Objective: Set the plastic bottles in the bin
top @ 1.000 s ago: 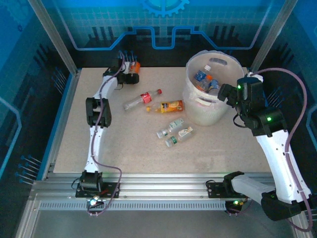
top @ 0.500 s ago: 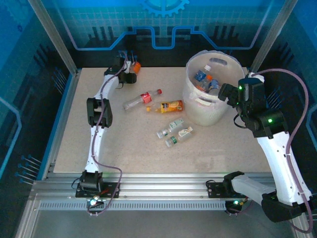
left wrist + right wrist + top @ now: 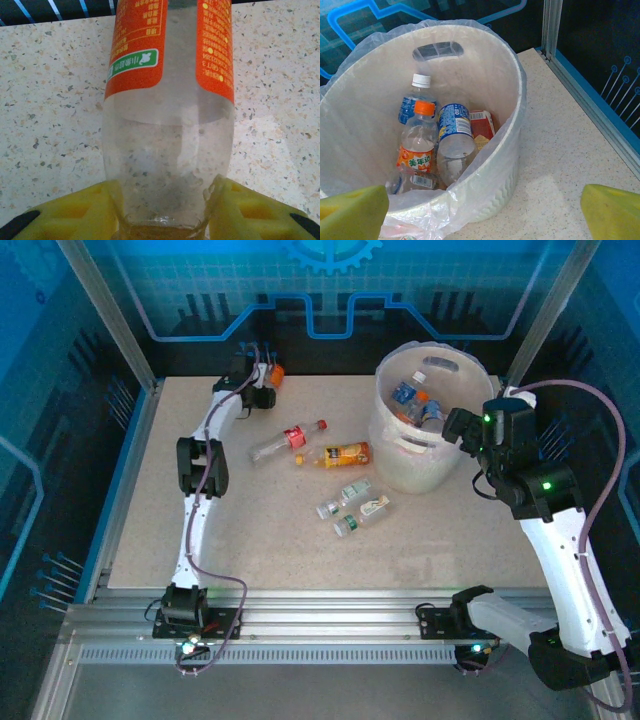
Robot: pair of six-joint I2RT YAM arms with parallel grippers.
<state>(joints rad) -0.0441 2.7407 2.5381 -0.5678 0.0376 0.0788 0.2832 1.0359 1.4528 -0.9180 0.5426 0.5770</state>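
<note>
- The orange-labelled bottle (image 3: 167, 125) is at the far-left corner of the desk (image 3: 250, 530), its long axis running straight out from the left claw (image 3: 166, 186), which pinches one end.
- The bin (image 3: 415, 465) stands well off to that claw's right.
- The right claw (image 3: 485, 207) hangs spread just beside the bin.

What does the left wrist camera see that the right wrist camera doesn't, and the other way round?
Left wrist camera: a clear bottle with an orange label, pinched between the yellow left jaws. Right wrist camera: the bin with several bottles inside, and the right jaws wide apart, holding nothing. Both: the speckled table and yellow jaw tips along the bottom edge.
</note>
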